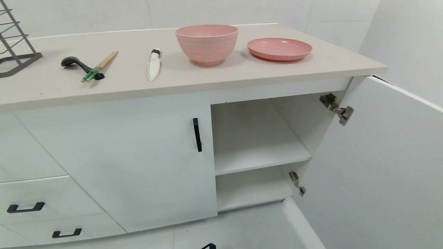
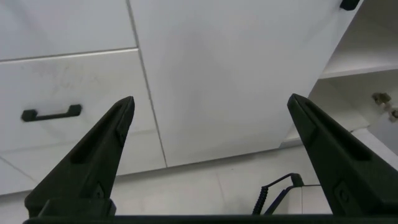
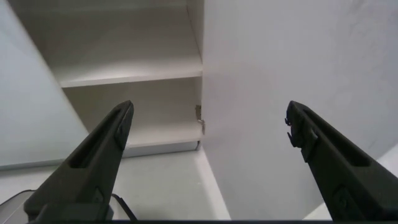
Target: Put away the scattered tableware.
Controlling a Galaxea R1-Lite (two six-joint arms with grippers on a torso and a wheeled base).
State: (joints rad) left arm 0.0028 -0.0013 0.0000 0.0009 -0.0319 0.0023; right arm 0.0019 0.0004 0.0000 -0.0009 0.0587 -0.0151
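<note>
Bowl: pink bowl [image 1: 207, 43] stands upright on the countertop [image 1: 242, 74], at 12 o'clock in the head view.
Plate: pink plate [image 1: 279, 48] lies at the bowl's 3 o'clock, near it but apart.
Knife: white knife [image 1: 154, 65] lies at the bowl's 9 o'clock.
Chopsticks: chopsticks [image 1: 99, 66] lie at the knife's 9 o'clock, across the black ladle [image 1: 78, 65].
Rack: wire rack [image 1: 15, 45] stands at the far 9 o'clock edge.
Cabinet: open door [image 1: 380, 166] is swung out at 4 o'clock, with the shelf [image 1: 256, 152] beside it.
Left gripper [image 2: 210, 99]: fingers spread wide, holding nothing, facing the closed door [image 2: 236, 81].
Right gripper [image 3: 209, 106]: fingers spread wide, holding nothing, facing the open cabinet.
</note>
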